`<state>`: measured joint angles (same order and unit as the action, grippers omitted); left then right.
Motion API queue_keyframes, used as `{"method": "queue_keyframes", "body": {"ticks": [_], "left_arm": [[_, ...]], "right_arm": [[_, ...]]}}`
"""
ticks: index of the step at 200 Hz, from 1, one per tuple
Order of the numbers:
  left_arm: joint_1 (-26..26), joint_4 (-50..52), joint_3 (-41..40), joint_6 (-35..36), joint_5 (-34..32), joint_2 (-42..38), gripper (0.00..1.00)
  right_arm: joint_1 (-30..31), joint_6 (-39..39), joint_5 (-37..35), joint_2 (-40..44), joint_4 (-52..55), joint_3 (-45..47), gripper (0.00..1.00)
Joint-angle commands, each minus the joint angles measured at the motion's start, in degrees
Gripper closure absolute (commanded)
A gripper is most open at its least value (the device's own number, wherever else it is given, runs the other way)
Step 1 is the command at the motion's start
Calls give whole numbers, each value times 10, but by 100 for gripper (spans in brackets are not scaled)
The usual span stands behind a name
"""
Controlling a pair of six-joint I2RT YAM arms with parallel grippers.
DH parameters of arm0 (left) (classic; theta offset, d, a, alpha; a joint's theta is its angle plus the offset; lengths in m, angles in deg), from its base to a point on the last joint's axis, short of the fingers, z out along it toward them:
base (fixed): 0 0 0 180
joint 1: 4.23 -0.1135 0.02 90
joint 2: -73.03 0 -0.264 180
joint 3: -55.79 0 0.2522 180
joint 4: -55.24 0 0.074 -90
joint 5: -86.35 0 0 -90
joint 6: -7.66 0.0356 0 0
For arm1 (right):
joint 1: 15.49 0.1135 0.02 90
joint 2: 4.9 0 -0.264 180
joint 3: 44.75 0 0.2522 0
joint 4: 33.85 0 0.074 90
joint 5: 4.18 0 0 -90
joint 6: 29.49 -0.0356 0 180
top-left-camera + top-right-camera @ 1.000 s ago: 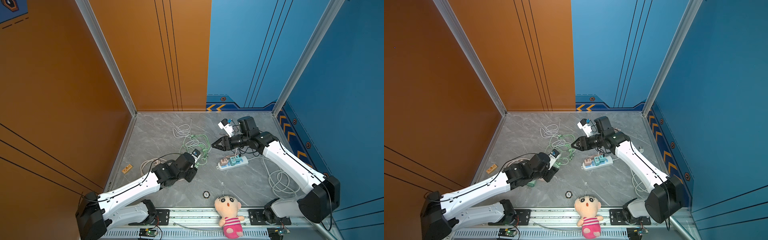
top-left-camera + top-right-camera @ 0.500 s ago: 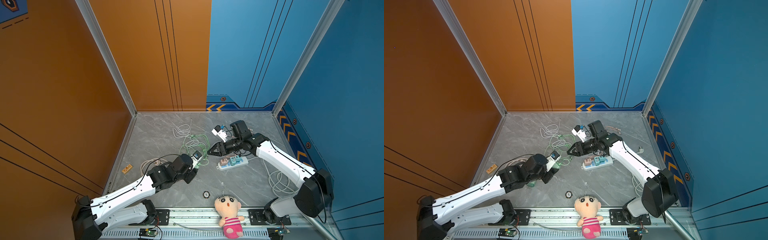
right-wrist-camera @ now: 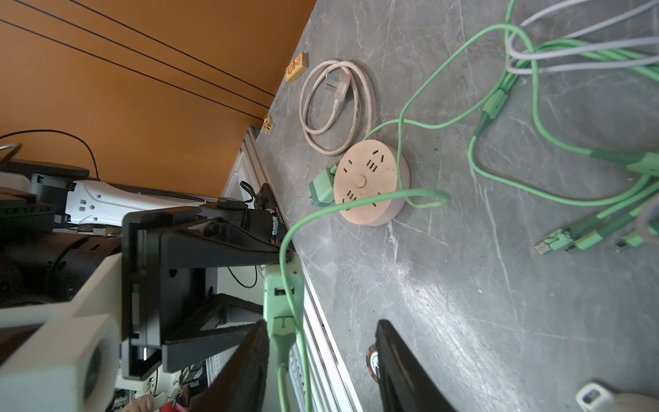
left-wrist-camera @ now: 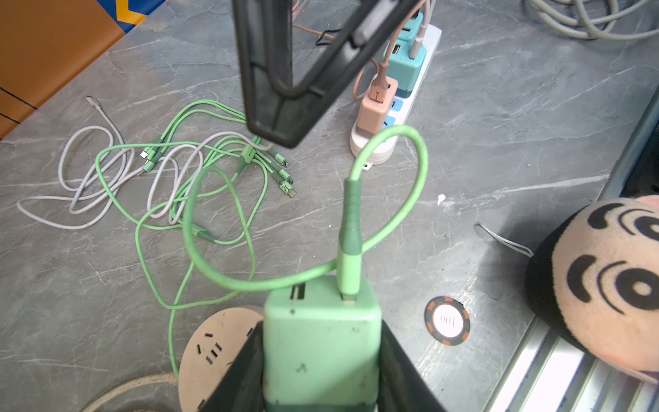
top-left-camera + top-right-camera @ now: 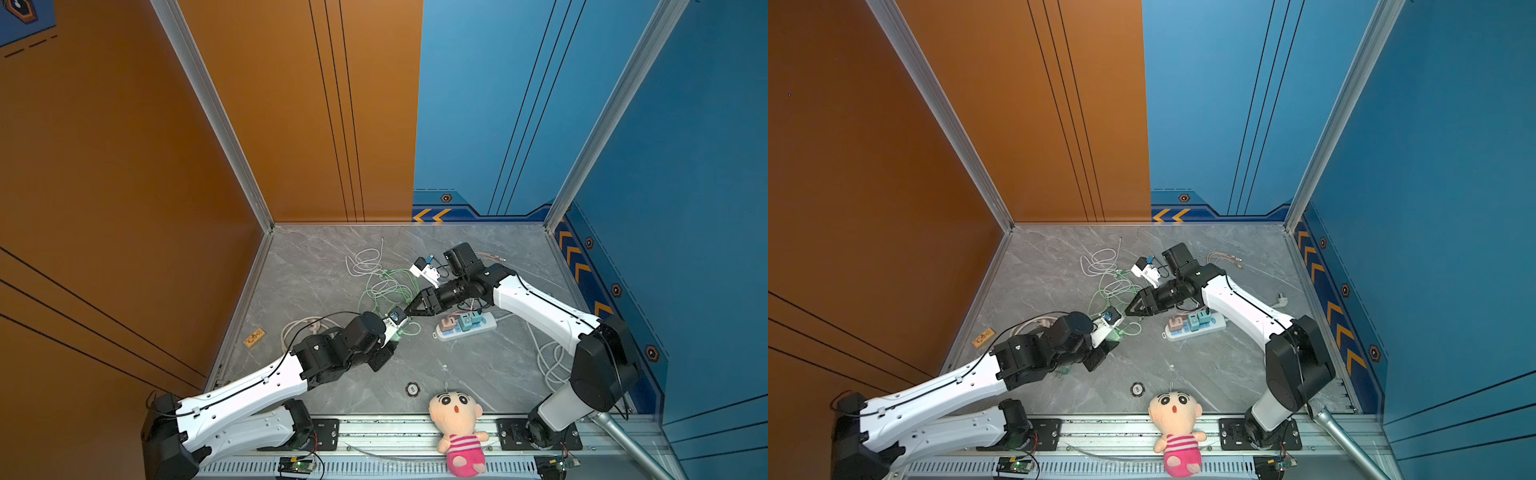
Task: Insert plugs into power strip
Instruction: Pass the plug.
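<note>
While the left arm [image 5: 249, 390] is reaching low over the table [image 5: 324, 266] with the left gripper [image 4: 321, 326] clamping a green plug [image 4: 321, 349], the right arm [image 5: 536, 307] is angling down toward it, the right gripper [image 3: 322, 324] standing part-open, jaws empty and not yet around the plug's cable connector [image 3: 281, 321], near the power strip [image 5: 489, 323].

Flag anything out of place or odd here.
A doll lies on the front rail and a chip on the table; neither belongs to the job. A loose green plug lies unplugged beside the round strip. The cables are tangled.
</note>
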<state>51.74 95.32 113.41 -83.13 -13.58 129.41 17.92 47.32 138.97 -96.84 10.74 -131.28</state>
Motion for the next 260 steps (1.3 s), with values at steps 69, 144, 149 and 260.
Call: {"method": "queue_keyframes", "body": {"ticks": [69,144,149,260], "left_arm": [[5,-21,-4,17,-14,0,77],[5,-25,-6,19,-20,-8,77],[5,-25,-7,19,-22,-7,77],[7,-42,2,33,-26,18,77]], "right_arm": [[36,41,35,-24,13,-17,49],[57,59,41,-59,37,-35,50],[58,63,41,-60,42,-37,50],[90,107,42,-95,107,-59,56]]}}
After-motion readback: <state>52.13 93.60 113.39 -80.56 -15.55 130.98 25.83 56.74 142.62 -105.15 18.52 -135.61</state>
